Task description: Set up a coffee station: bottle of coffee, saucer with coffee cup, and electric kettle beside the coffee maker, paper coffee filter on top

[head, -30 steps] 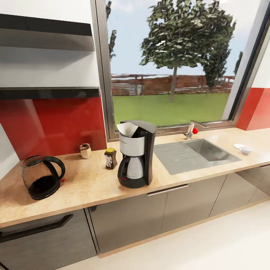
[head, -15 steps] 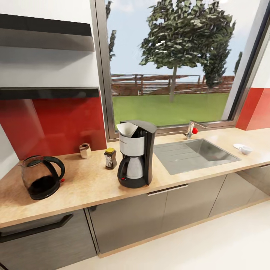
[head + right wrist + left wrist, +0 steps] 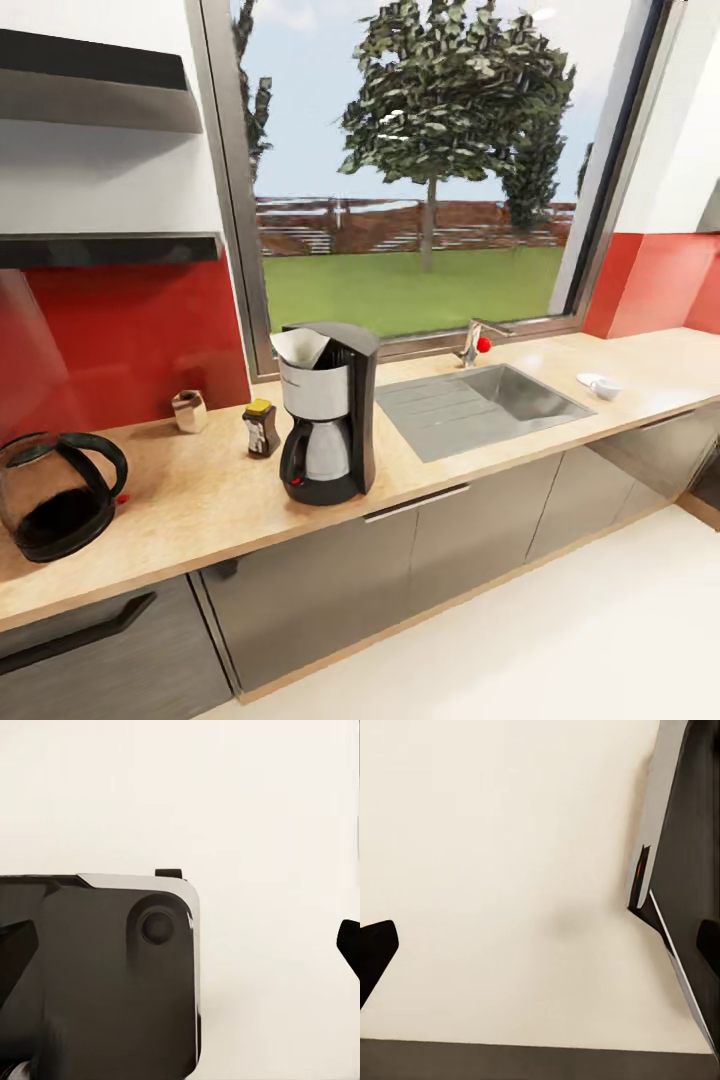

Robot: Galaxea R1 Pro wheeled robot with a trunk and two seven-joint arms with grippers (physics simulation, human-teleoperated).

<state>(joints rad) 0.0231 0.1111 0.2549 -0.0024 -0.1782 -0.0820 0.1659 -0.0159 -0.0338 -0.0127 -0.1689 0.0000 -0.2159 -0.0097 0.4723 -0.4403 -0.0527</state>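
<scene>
Three parts done, we judge: coffee maker [image 3: 325, 415] on kitchen countertop [image 3: 200, 500], paper coffee filter [image 3: 301, 346] on top, bottle of coffee [image 3: 261, 428] just left. Electric kettle [image 3: 60, 495] sits well left; coffee cup [image 3: 605, 387] and saucer [image 3: 590, 379] far right, past sink [image 3: 480, 405] — still to bring. We see left gripper [image 3: 540, 960] and right gripper [image 3: 180, 945] with jaws wide, empty.

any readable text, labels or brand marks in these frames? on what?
None can be read.
Bottle of coffee: pale label, too small and blurred to read.
Coffee maker: red switch near its base, no legible marking.
Electric kettle, tan shaker, coffee cup: no text visible.
</scene>
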